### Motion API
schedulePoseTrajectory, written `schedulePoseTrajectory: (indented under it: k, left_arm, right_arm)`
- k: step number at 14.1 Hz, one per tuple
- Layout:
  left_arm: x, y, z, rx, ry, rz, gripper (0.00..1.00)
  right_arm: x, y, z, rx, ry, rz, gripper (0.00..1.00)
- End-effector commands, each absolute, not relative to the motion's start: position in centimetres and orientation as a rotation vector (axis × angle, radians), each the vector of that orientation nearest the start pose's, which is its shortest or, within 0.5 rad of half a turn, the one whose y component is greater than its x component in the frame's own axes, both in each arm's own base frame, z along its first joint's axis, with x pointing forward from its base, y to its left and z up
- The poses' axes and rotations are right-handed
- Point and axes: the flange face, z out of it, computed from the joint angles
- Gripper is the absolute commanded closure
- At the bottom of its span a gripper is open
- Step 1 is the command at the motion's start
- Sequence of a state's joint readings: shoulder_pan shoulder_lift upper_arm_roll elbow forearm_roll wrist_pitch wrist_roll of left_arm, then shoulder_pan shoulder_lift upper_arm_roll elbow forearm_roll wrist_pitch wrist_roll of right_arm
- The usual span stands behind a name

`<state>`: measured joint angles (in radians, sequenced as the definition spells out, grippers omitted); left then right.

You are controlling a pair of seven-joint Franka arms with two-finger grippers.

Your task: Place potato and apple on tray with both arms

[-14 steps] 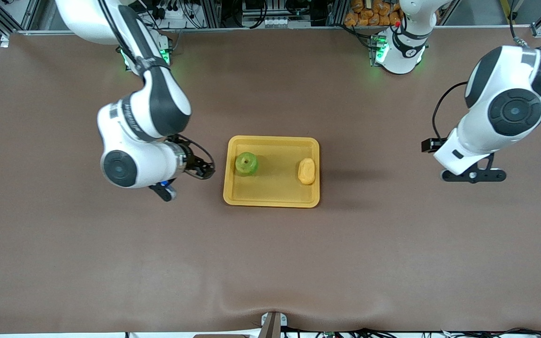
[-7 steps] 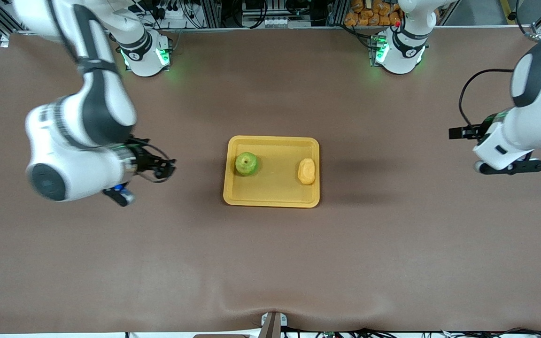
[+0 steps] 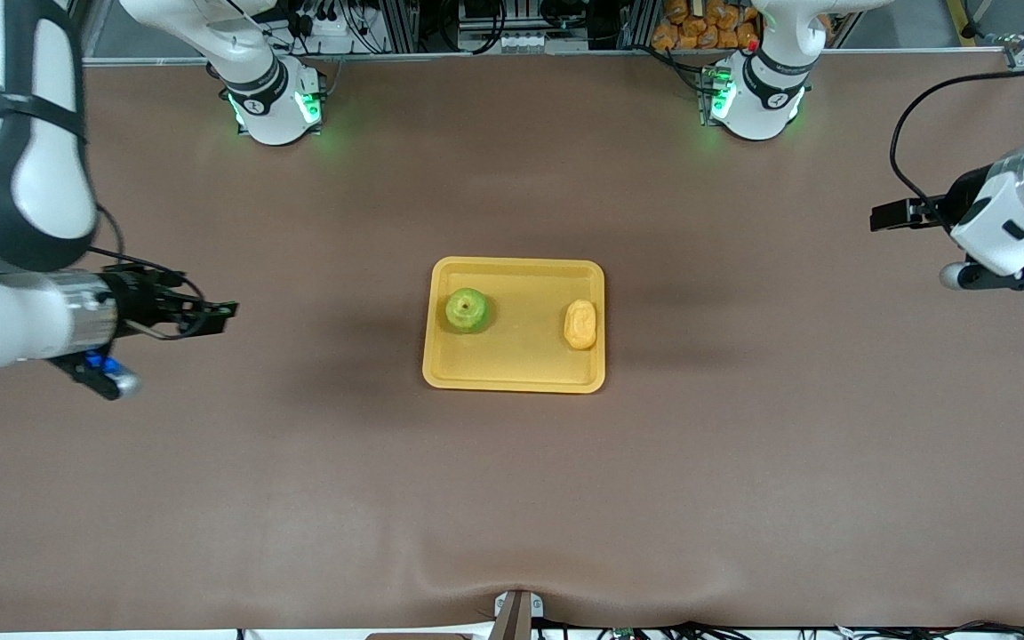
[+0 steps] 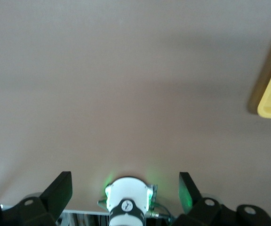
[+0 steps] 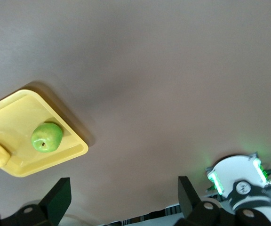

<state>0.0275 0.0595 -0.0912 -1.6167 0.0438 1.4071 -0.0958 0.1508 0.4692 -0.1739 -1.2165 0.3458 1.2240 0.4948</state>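
Right gripper (image 3: pixel 210 313) is hovering open over bare bench (image 3: pixel 299 498); left gripper (image 4: pixel 124 188) is likewise hanging open. Well apart between them, tray (image 3: pixel 521 378) is carrying apple (image 3: pixel 466 309) and potato (image 3: pixel 580 324).

brown table (image 3: pixel 299 498) carries only the yellow tray (image 3: pixel 513 380), mid-table.

Bright green apple (image 3: pixel 466 309) and pale yellow-orange potato (image 3: pixel 580 324) lie on a yellow-orange tray (image 3: pixel 515 376) over brown table (image 3: pixel 512 498).

No text, label, brand or number can be read anywhere in these views. The round marks on the arm bases (image 3: pixel 274 105) are too small to make out.
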Motion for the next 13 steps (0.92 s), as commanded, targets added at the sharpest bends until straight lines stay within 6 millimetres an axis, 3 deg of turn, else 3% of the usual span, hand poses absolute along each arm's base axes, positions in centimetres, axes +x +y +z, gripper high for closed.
schedulePoseTrajectory:
  k: [1, 6, 7, 9, 11, 13]
  left_arm:
    - [54.5, -3.6, 57.4, -3.107, -0.014, 0.285, 0.0]
    - [55.7, -3.3, 61.7, -3.127, 0.163, 0.084, 0.0]
    - [55.8, -3.3, 62.2, -3.126, 0.17, 0.034, 0.0]
    - [55.4, -4.2, 63.3, -3.113, 0.289, -0.007, 0.0]
    - [54.0, -2.9, 64.1, -3.113, 0.347, -0.021, 0.0]
    - [54.2, -3.6, 64.1, -3.117, 0.346, -0.024, 0.0]
  right_arm:
    - [63.9, 2.2, 51.6, -2.82, 0.492, 0.683, 0.0]
    - [63.6, -1.9, 52.3, -2.851, 0.276, 0.619, 0.0]
    - [63.2, -2.2, 53.6, -2.895, 0.278, 0.594, 0.0]
    - [61.4, -1.5, 58.2, -2.986, 0.25, 0.5, 0.0]
    - [58.8, -1.4, 62.1, -3.025, 0.239, 0.432, 0.0]
    - [56.1, -2.4, 64.3, -3.027, 0.263, 0.401, 0.0]
